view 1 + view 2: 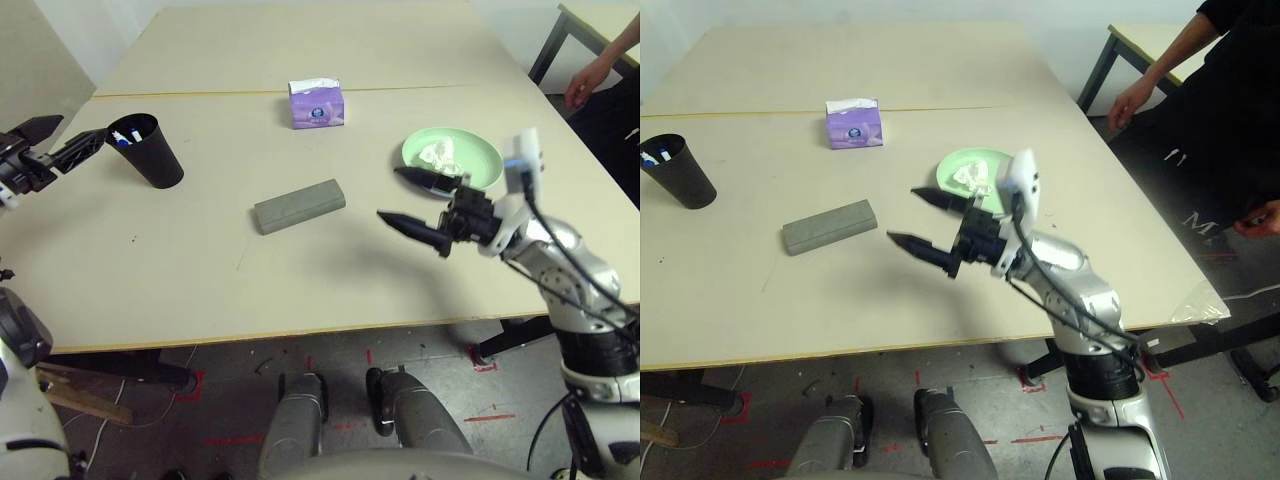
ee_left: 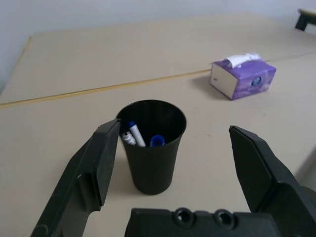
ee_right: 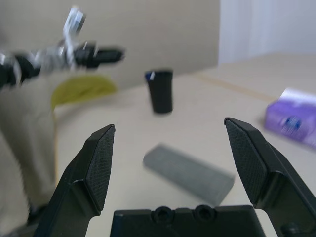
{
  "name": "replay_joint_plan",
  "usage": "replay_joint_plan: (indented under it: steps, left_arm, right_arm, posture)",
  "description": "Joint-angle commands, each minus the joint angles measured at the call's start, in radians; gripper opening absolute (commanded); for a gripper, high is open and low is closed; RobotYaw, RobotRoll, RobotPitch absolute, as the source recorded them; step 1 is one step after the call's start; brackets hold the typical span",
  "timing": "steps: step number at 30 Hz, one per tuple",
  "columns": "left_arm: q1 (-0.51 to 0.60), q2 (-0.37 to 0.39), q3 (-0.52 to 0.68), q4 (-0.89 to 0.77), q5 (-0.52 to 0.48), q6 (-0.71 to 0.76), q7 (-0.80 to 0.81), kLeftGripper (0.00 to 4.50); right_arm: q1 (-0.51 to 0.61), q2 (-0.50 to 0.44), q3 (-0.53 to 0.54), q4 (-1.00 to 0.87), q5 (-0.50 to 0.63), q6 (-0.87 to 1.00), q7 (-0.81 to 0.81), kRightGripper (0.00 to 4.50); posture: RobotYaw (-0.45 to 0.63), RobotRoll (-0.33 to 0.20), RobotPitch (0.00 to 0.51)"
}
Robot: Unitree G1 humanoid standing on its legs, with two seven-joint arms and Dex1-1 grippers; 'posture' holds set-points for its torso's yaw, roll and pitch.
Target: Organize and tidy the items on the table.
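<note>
Right gripper [image 1: 418, 205] spread wide, empty, hovering above table [image 1: 300, 290]; grey glasses case [image 1: 299, 206] lies ahead-left, so lower squarely across its narrow sides before closing.

Markers [image 2: 133, 136] mostly hidden inside black cup [image 2: 152, 158]; person [image 1: 1215, 120] cut off by the edge.

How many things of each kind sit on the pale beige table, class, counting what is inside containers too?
Black plastic cup: 1
White markers standing in that cup: 3
Grey oblong glasses case: 1
Purple tissue box: 1
Light-green round plate: 1
Crumpled white tissue on that plate: 1
Total: 8
</note>
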Motion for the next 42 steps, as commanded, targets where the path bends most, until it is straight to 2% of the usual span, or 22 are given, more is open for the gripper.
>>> replay_joint_plan:
  steps: [1,3,8,15,25,30,35,42]
  left_arm:
    - [0.042,0.009,0.034,-0.026,-0.043,-0.007,0.008,4.47]
    - [0.067,0.003,0.050,-0.037,-0.063,-0.016,0.023,4.47]
    - [0.174,-0.039,0.108,-0.070,-0.127,-0.054,0.086,4.47]
    - [0.296,-0.141,0.141,-0.129,-0.177,-0.099,0.173,4.47]
    - [0.435,-0.325,0.137,-0.321,-0.211,-0.118,0.302,4.47]
    - [0.504,-0.385,0.137,-0.452,-0.235,-0.090,0.349,4.47]
    - [0.571,-0.397,0.144,-0.559,-0.257,-0.045,0.389,4.47]
    - [0.604,-0.391,0.130,-0.615,-0.258,-0.013,0.418,4.47]
  right_arm:
    - [0.002,-0.025,-0.073,0.048,-0.020,0.007,-0.076,4.50]
    - [0.022,-0.044,-0.109,0.075,-0.048,-0.011,-0.116,4.50]
    - [0.157,-0.110,-0.236,0.128,-0.152,-0.100,-0.224,4.50]
    - [0.268,-0.109,-0.359,0.178,-0.223,-0.205,-0.363,4.50]
    - [0.332,-0.064,-0.331,0.267,-0.280,-0.336,-0.363,4.50]
    - [0.334,-0.032,-0.333,0.371,-0.322,-0.444,-0.382,4.50]
    - [0.325,-0.039,-0.331,0.457,-0.348,-0.540,-0.375,4.50]
    - [0.307,-0.044,-0.317,0.456,-0.350,-0.545,-0.387,4.50]
  posture:
    - [-0.03,0.000,0.161]
    - [-0.04,0.000,0.160]
    - [-0.05,0.000,0.159]
    - [-0.06,0.000,0.159]
    - [-0.06,0.000,0.149]
    - [-0.05,0.000,0.152]
    - [-0.03,0.000,0.159]
    - [-0.03,0.000,0.171]
